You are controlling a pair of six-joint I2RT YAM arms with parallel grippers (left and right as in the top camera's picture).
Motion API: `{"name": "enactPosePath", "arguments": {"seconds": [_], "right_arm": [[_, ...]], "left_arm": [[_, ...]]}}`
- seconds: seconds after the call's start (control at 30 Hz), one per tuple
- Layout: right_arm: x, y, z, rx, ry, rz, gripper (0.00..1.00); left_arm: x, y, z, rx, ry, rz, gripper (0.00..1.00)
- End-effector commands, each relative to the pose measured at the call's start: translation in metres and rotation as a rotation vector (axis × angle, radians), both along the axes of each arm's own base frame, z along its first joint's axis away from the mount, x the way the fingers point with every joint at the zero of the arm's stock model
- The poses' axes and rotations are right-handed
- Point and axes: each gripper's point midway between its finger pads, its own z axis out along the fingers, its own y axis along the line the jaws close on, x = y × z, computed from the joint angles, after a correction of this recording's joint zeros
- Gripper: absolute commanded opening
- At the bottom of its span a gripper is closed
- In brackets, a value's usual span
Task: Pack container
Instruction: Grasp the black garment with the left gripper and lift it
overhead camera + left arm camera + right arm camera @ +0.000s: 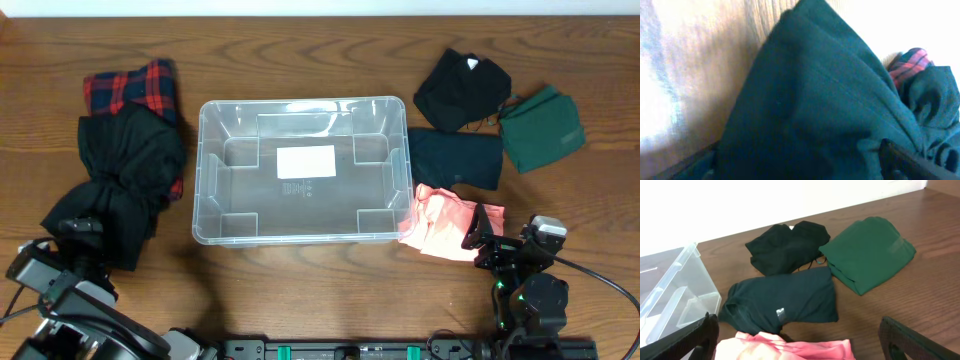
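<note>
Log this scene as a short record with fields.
container: large clear plastic rectangular tub, table centre, nothing inside
left of it: black garment heap, red plaid cloth
right of it: black top, green folded shirt, dark teal shirt, pink cloth
left end effector: at black garment heap, open, whether moving unclear
right end effector: open, at pink cloth

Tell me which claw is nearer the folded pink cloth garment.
Right. The right claw sits at the folded pink cloth garment, at its right edge; the left claw is far off, at the black cloth garment.
</note>
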Motion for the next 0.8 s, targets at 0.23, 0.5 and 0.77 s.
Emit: {"name": "enactPosePath", "arguments": {"seconds": [0.23,0.5,0.77], "right_arm": [[0.000,-0.001,-0.001,0.010,0.001,-0.005,0.99],[0.000,-0.001,-0.001,0.010,0.001,-0.005,0.99],[0.000,-0.001,-0.001,0.010,0.001,-0.005,0.99]], "left_arm": [[0.009,-0.012,-0.007,-0.022,-0.011,-0.043,0.36],[0.035,-0.007,0.038,0.068,-0.202,-0.120,0.09],[0.047,-0.003,0.110,0.175,-0.401,-0.130,0.06]]}}
